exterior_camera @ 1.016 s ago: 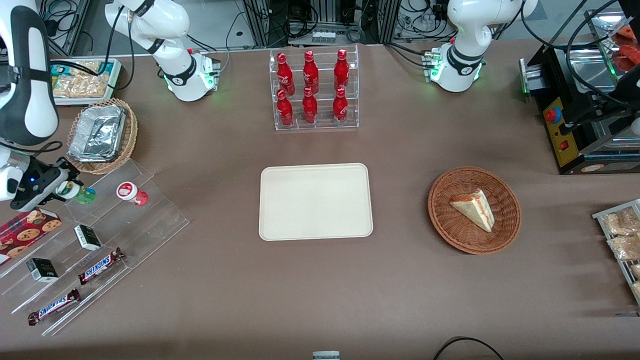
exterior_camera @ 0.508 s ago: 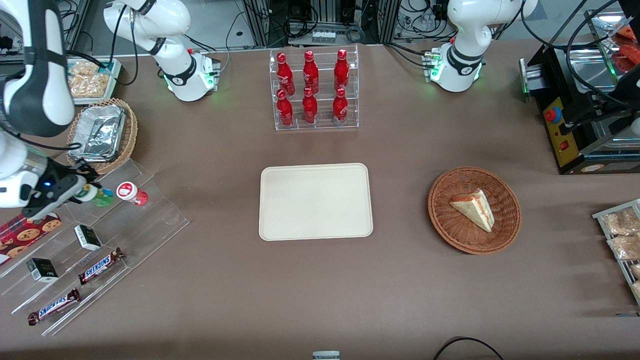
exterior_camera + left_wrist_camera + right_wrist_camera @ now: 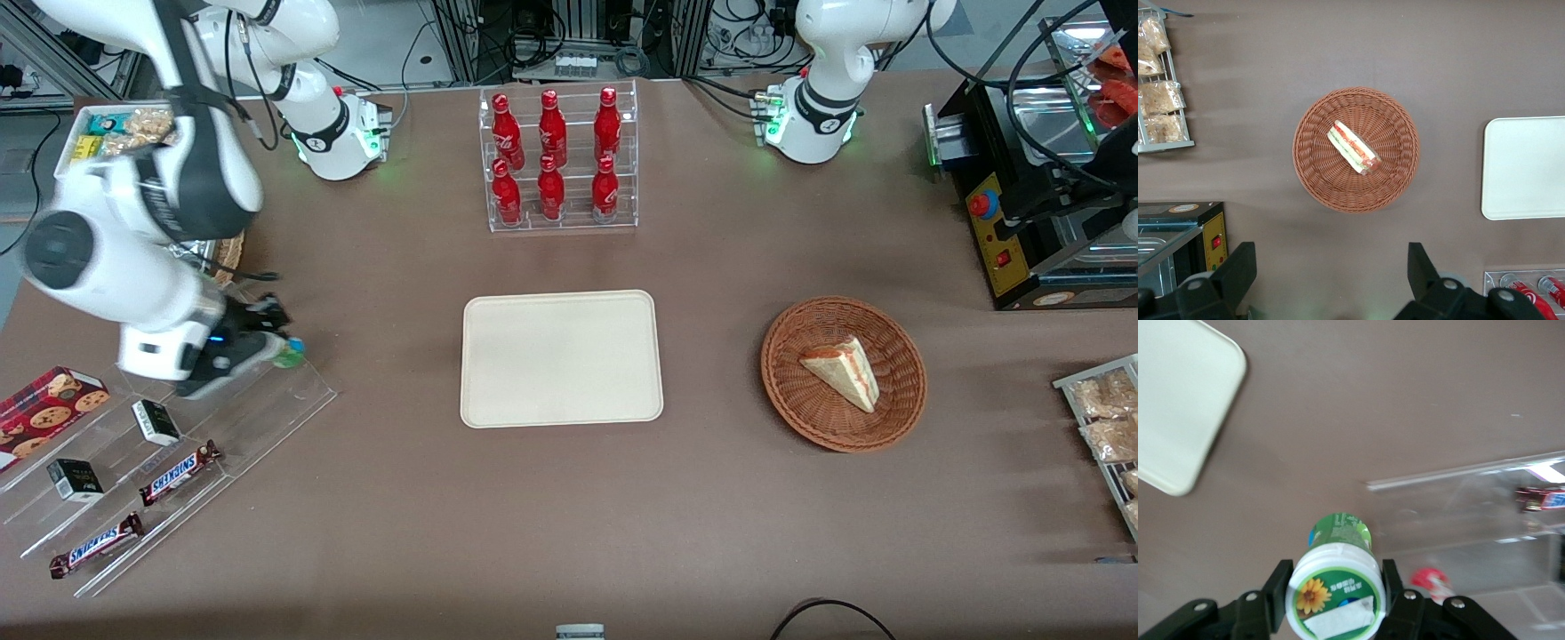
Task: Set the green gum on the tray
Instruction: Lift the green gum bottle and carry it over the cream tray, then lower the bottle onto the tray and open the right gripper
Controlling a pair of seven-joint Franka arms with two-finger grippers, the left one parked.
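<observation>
Claw (image 3: 1335, 600) clamped on the green gum (image 3: 1336, 585), fingers (image 3: 1275, 593) pressing either side just under its white lid, carries it above the clear display rack (image 3: 267, 400), with the empty tray (image 3: 561, 357) well apart on the counter (image 3: 569, 516)

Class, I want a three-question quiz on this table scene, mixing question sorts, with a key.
1. True or false: the small green gum bottle with white lid lies on the flat cream-beige rectangular tray.
2. The right arm's end effector is: A open, B shut on the bottle.
3. What sits in the round brown wicker basket?

Key: 1 false. 2 B. 3 A wedge-shaped sandwich.
</observation>
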